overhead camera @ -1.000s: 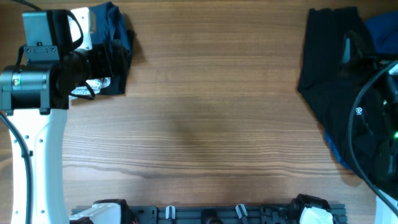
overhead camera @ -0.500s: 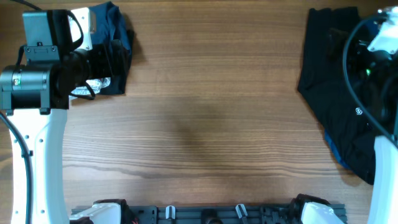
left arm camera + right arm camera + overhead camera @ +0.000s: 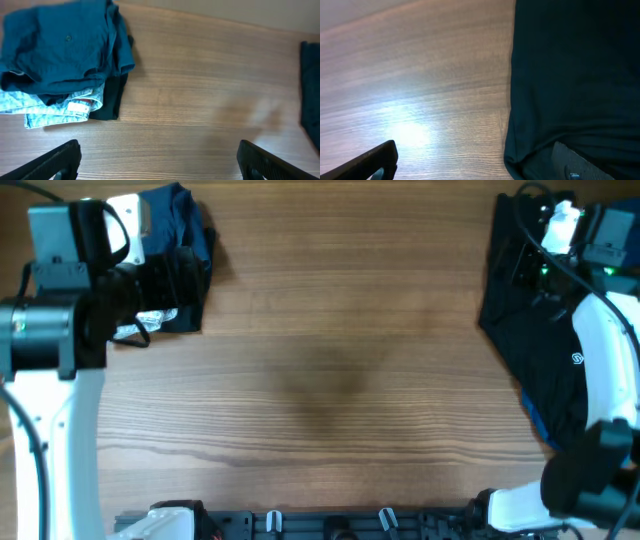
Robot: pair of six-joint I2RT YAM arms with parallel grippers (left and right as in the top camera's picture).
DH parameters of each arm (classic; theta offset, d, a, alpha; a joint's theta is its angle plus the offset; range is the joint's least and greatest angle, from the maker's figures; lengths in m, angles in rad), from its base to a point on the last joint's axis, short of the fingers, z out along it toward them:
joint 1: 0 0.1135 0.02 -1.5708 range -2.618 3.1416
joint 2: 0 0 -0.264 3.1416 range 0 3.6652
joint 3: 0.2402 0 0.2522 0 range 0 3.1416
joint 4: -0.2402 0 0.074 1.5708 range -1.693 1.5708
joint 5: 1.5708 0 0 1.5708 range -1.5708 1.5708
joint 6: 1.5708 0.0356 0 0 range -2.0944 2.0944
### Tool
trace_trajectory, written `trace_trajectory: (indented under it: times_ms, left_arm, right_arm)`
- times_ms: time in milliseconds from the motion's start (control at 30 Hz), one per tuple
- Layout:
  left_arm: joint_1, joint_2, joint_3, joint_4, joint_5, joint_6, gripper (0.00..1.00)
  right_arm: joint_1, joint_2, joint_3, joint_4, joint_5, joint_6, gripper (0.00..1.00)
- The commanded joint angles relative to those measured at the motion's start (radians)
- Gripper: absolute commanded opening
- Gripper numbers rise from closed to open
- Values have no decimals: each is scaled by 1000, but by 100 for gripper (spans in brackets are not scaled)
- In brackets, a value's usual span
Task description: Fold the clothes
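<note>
A pile of unfolded dark navy clothes (image 3: 535,350) lies at the table's right side, and it fills the right of the right wrist view (image 3: 570,75). My right gripper (image 3: 522,268) hovers over the pile's far left edge. It is open and empty (image 3: 480,162), with one finger above the cloth and the other above bare wood. A folded stack (image 3: 180,240) sits at the far left: dark teal-blue shorts (image 3: 60,45) on top, light denim (image 3: 55,107) and black cloth beneath. My left gripper (image 3: 188,280) is open and empty (image 3: 160,160) high above the table near that stack.
A blue garment (image 3: 610,225) shows under the dark pile at the far right. The wooden table (image 3: 340,370) stretches between stack and pile. A black rail with clips (image 3: 330,522) runs along the near edge. The dark pile's edge shows at the right of the left wrist view (image 3: 311,85).
My right arm has swung from the right edge up to the far end of the dark pile. My left arm has shifted only slightly.
</note>
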Motion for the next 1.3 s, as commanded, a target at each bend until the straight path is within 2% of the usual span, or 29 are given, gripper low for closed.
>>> trace_trajectory:
  times_ms: [0,200,400,567,700,933,1067,1267]
  left_arm:
    - [-4,-164,1,0,11,12,100]
    - [6,-410,1,-1,-3,12,100]
    - [19,-621,-65,20,-108,16,100]
    - [79,-864,-435,407,51,11,100]
    - [127,-1062,-905,860,223,11,100]
    - [122,-1277,-1439,1312,243,-68,100]
    - [76,-1355,-1559,1358,101,-68,100]
    - [46,-1353,-1577,1252,-53,-71,100]
  right_arm:
    - [-2,89,10,-1,16,-6,100]
    - [-2,168,10,-1,16,-6,100]
    - [-2,173,10,-1,16,-6,100]
    - [-2,173,10,-1,16,-6,100]
    - [-2,173,10,-1,16,-7,100]
    - [-2,173,10,-1,16,-7,100]
    - [-2,173,10,-1,16,-6,100]
    - [-2,173,10,-1,16,-7,100]
